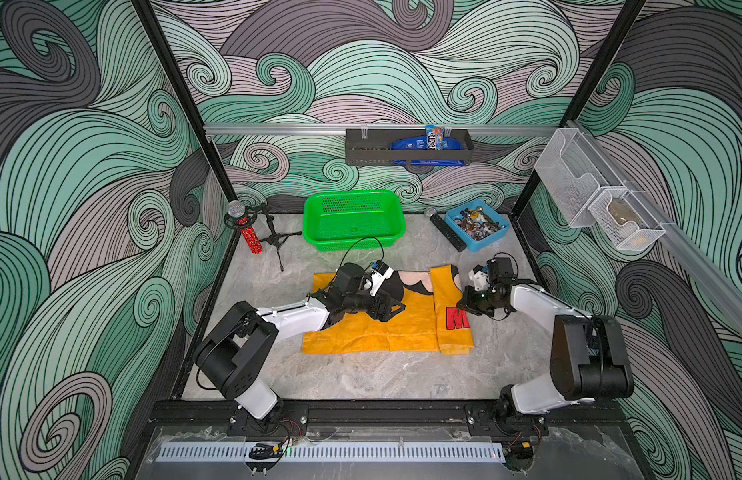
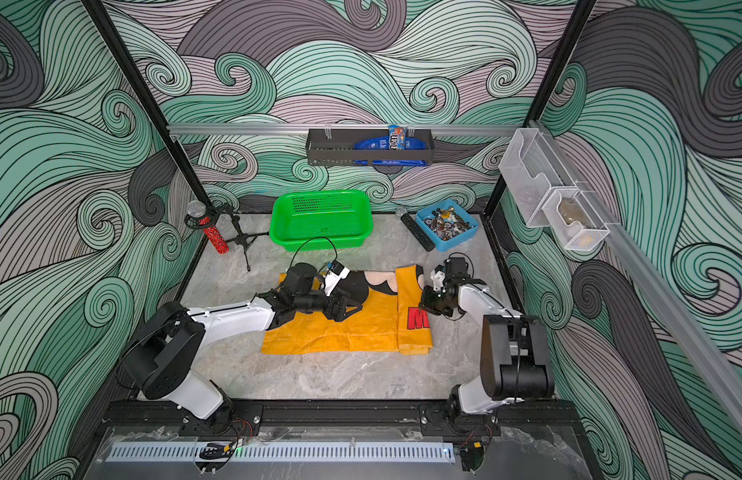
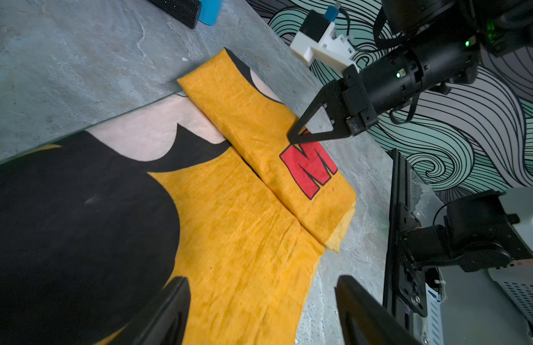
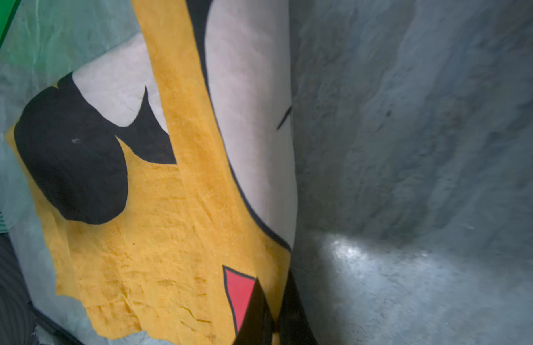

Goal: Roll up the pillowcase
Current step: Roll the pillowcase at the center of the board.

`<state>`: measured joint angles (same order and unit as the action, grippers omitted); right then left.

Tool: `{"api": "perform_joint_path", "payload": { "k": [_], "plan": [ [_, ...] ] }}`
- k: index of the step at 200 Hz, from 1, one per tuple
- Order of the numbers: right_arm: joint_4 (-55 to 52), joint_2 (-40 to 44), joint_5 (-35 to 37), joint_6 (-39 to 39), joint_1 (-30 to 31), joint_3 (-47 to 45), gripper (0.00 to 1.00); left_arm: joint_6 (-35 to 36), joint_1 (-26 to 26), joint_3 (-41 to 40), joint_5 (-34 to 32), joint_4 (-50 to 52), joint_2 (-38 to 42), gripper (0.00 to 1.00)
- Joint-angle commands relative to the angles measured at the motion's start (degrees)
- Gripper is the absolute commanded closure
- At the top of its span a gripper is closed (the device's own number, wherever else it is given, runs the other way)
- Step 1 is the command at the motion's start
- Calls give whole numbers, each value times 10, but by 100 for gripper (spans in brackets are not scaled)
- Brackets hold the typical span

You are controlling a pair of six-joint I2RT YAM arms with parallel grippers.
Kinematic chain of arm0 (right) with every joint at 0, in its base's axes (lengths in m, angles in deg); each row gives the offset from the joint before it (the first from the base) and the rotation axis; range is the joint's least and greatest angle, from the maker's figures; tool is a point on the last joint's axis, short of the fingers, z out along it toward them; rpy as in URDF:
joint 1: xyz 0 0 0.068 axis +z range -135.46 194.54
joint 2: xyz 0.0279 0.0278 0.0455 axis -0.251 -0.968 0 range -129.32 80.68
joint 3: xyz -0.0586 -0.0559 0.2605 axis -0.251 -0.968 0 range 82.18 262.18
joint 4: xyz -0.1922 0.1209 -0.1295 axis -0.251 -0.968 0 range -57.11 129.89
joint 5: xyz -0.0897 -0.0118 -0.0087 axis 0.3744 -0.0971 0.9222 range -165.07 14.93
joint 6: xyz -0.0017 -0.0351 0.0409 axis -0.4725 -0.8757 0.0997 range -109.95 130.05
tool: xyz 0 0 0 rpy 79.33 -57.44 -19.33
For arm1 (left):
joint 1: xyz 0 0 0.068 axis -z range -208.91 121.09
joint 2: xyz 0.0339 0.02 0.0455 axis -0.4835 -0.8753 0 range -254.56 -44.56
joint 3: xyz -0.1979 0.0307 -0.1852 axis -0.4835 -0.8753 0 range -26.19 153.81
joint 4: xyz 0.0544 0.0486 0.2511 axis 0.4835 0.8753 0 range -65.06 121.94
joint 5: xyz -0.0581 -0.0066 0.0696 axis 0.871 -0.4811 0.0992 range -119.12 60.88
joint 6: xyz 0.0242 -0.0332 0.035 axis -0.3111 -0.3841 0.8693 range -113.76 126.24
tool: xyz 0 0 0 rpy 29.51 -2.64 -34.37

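Note:
The mustard-yellow pillowcase (image 1: 373, 332) (image 2: 331, 332) lies flat on the table. Its black-and-beige print faces up at the far side. Its right end is folded over into a strip (image 3: 268, 125) with a red letter M. My right gripper (image 1: 460, 307) (image 3: 292, 139) (image 4: 272, 286) is shut on the outer edge of that strip beside the M, and a sliver of yellow cloth shows between its fingers. My left gripper (image 1: 392, 311) (image 3: 262, 286) hangs open just above the middle of the cloth (image 3: 244, 224) with nothing between its fingers.
A green basket (image 1: 352, 220) stands at the back. To its right are a blue bin of small parts (image 1: 477, 224) and a black bar (image 1: 448, 230). A red microphone on a small tripod (image 1: 250, 232) stands at the back left. Bare marble table (image 1: 361, 378) lies in front of the cloth.

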<state>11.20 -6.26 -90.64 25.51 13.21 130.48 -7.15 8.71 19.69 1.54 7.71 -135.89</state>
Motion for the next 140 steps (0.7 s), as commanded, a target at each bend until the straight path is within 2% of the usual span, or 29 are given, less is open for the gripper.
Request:
{"api": "perform_joint_path", "payload": {
  "k": [1,39,67,103,140],
  "plan": [
    [-80,8,114,11,12,35,99,-5,-3,-4,9,-13,8,20],
    [-126,-3,185,85,96,91,88,-4,-3,-2,12,-15,2,20],
    [-144,-23,203,120,150,125,80,-2,-3,-4,13,-12,2,20],
    [-149,-50,200,134,203,160,70,-4,-3,-13,16,-17,2,20],
    [-143,-94,187,146,252,190,69,-5,-4,-19,15,-18,10,20]
  ]
}}
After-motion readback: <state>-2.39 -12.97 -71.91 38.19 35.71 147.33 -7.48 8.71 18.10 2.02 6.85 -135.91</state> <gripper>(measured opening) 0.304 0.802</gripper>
